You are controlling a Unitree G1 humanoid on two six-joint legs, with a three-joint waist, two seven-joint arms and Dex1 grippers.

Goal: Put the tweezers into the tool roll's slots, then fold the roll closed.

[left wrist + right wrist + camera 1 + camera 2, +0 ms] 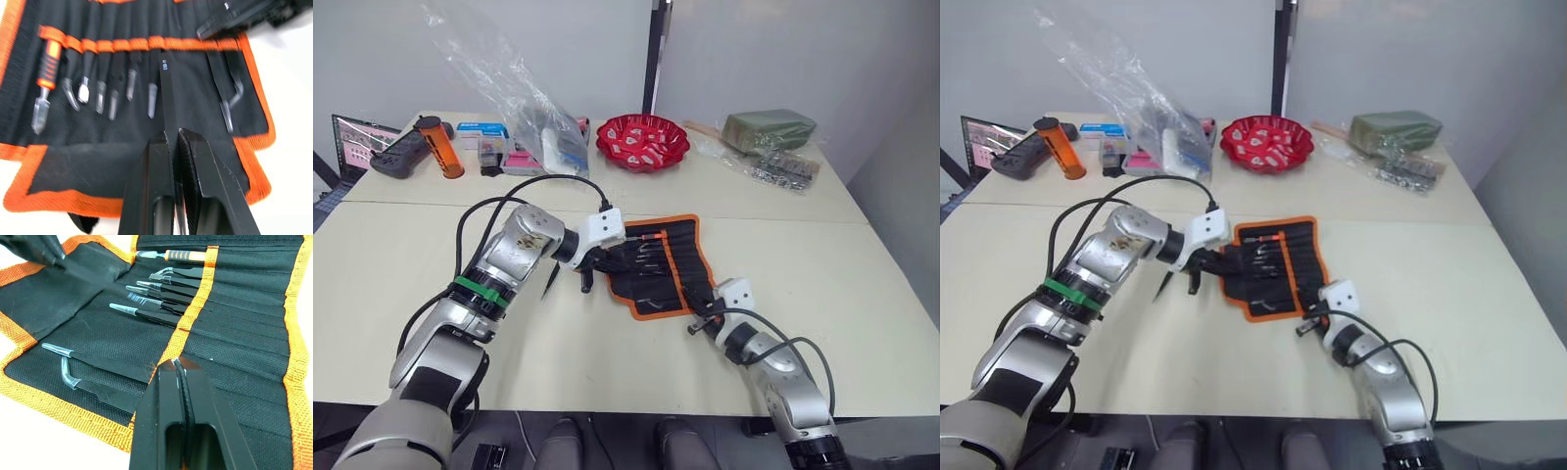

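- Left gripper [175, 142] fingers pinch one of the tweezers [167, 93], its long axis running toward the slots [146, 44].
- Tool roll [656, 264] lies open on the bench [822, 264].
- Right gripper [177, 369] fingers closed, empty, over the roll's near-right edge.

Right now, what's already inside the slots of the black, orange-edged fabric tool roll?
The tool roll holds an orange-handled tool and several black tweezers. Their handles are covered by the slots; the tips show.
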